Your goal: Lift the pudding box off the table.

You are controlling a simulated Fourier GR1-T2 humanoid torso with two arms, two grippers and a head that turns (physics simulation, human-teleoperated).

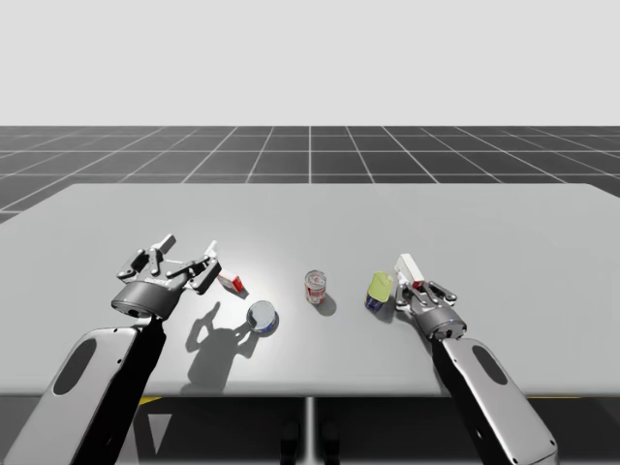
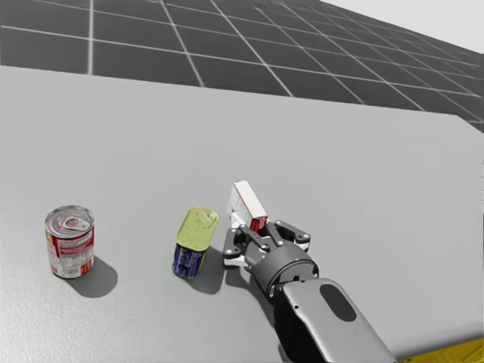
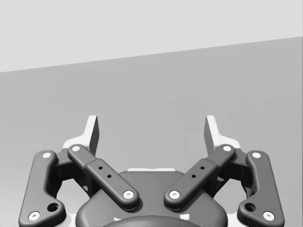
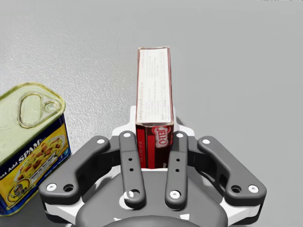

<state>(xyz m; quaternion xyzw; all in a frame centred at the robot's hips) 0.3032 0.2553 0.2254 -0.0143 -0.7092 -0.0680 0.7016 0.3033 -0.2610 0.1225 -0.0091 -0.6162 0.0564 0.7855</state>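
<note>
- Spreading wide and grey, the tabletop (image 1: 484, 213) runs back to a dark gridded floor (image 1: 310, 150) under a pale backdrop.
- My right gripper (image 4: 155, 142), near the front edge right of middle, is clamped on the red-and-white pudding box (image 4: 154, 90), one finger against each broad face. A yellow rectangular can (image 4: 33, 137) stands just beside it.
- My left gripper (image 3: 151, 132), over the tabletop's left side, has its fingers spread wide apart.

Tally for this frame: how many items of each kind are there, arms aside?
Boxes: 2, the red-and-white box and a small red box.
Round cans: 2, a red can and a silvery can.
Rectangular tins: 1, a yellow-and-blue tin.
Total: 5.
</note>
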